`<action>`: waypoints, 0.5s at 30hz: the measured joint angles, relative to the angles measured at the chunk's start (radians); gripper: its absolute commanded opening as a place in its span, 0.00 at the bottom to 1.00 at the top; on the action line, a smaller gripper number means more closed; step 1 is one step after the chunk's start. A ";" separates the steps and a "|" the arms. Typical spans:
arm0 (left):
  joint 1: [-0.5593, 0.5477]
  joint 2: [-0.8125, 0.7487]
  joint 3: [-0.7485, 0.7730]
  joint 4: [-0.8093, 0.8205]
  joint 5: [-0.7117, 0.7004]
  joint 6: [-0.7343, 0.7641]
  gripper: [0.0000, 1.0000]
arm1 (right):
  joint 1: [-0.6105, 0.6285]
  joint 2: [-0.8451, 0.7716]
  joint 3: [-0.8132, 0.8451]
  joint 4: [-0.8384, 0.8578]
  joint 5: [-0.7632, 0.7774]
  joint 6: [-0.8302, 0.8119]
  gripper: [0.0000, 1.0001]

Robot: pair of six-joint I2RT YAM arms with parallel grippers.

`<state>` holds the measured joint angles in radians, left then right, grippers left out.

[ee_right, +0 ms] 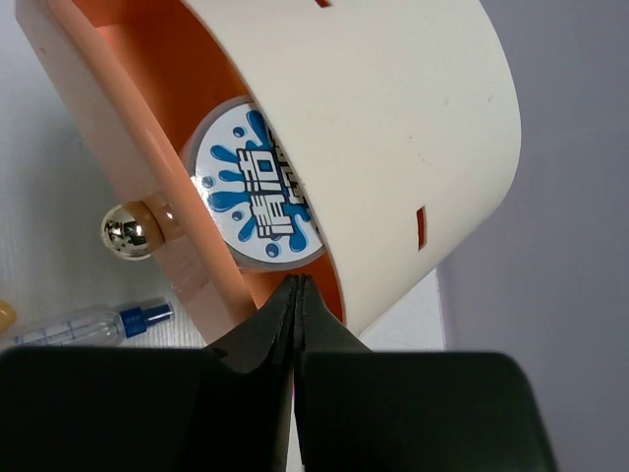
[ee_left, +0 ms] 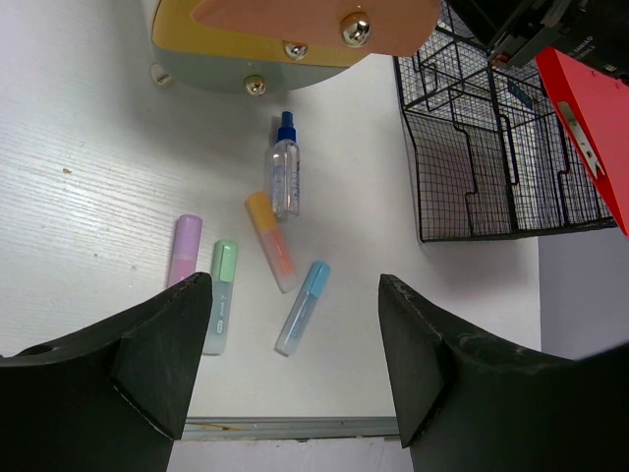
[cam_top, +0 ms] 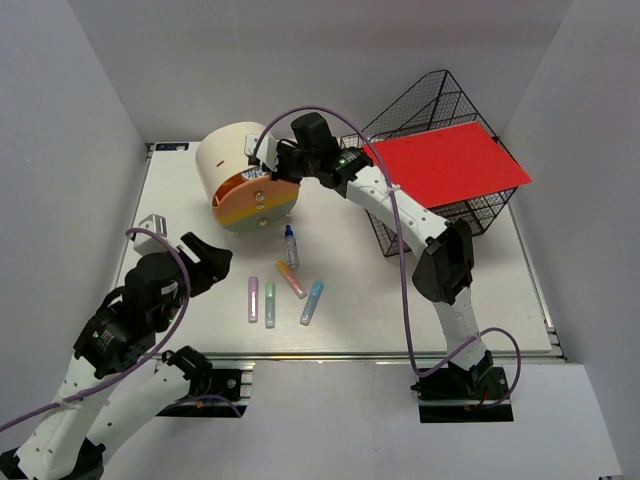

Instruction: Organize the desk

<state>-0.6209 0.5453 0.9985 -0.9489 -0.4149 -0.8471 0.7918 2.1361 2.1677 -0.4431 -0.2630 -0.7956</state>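
The white desk holds a cream-and-orange round drawer box at the back with its top orange drawer pulled open. My right gripper is shut and empty, its tips at the open drawer, just short of a round white tin with a blue splash print that lies inside. My left gripper is open and empty, hovering near the front left, above and short of the highlighters.
Purple, green, orange and blue highlighters lie mid-front. A small spray bottle lies behind them. A black wire basket with a red folder on top stands back right.
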 measured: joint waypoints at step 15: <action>0.000 -0.006 0.000 -0.001 0.000 -0.007 0.78 | -0.001 0.040 0.062 -0.003 -0.082 -0.032 0.00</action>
<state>-0.6209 0.5392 0.9985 -0.9501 -0.4149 -0.8543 0.7910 2.1757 2.2295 -0.4458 -0.3450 -0.8280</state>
